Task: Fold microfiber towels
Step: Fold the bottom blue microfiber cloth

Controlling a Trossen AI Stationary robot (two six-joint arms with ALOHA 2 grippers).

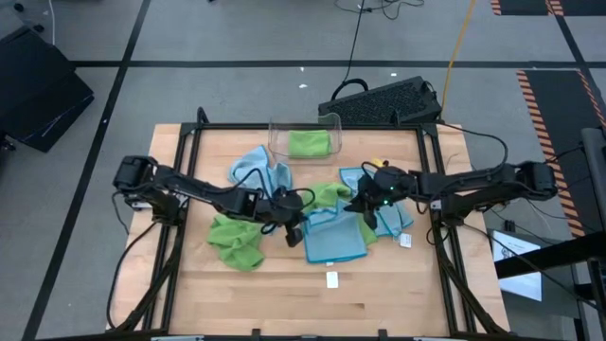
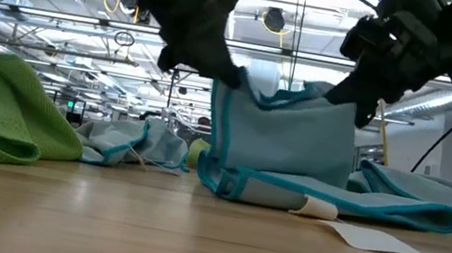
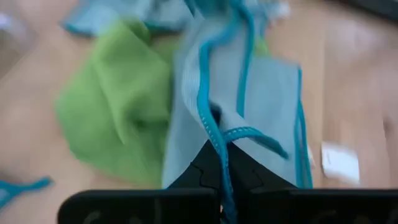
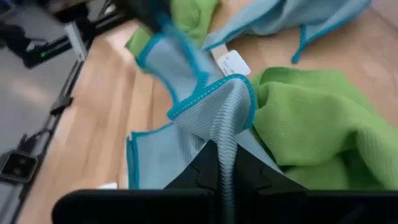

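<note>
In the low view both arms are cut off by the top edge. A lifted blue towel [image 2: 283, 141] hides the table behind it. The green towel [image 1: 310, 143] in the bin [image 1: 329, 120] is too small to tell folded or not (likewise the white card [image 1: 332, 279]). The left wrist view is blurred, its towel edges smeared.

Mid-tabletop [image 1: 237, 294], a towel [image 1: 333, 237] hangs between the left gripper [image 1: 294, 232] and right gripper [image 1: 365, 201]. Crumpled towels [image 1: 237, 242] lie alongside; a bin [image 1: 305, 138] sits at the far edge, one towel inside.
</note>
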